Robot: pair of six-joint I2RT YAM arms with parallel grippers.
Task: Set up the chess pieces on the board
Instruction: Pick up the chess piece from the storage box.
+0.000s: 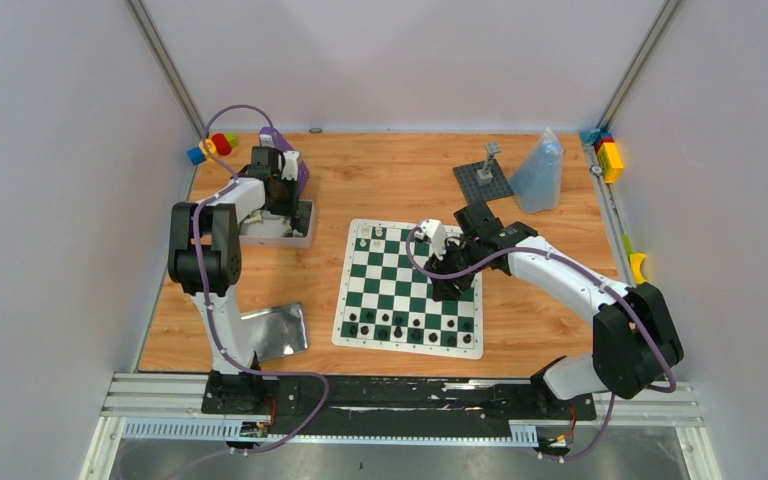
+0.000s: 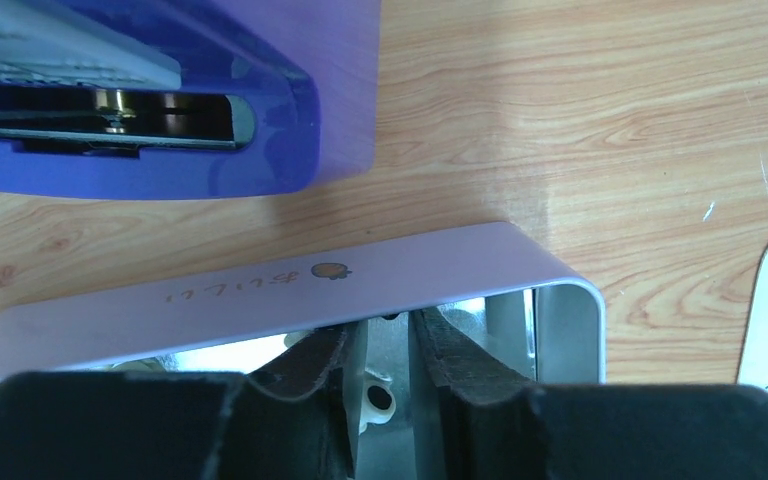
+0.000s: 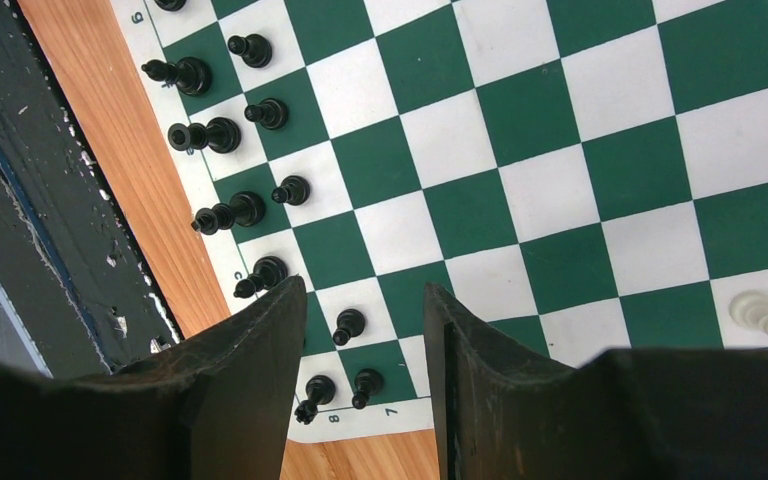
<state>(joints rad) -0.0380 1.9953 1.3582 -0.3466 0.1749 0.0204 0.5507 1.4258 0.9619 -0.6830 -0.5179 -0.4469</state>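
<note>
**A:** Status?

**B:** I see the board point(image 1: 400, 275) mid-surface point(image 1: 380, 175). Black pieces point(image 3: 222, 134) line its 6 o'clock edge in two rows. White pieces point(image 1: 364, 237) sit at its 11 o'clock corner.

**A:** Arms?

**B:** Right fingers point(image 3: 260, 360) hang over the board's 3 o'clock side, apart, with nothing between them. Left fingers point(image 2: 310, 362) are down in the tin point(image 2: 260, 305) at the board's 10 o'clock.

**A:** Left holding anything?

**B:** I can't tell. Narrow gap, pale thing point(image 2: 375, 400) in it, contact hidden. Lid point(image 1: 275, 330) lies at the board's 8 o'clock.
</note>
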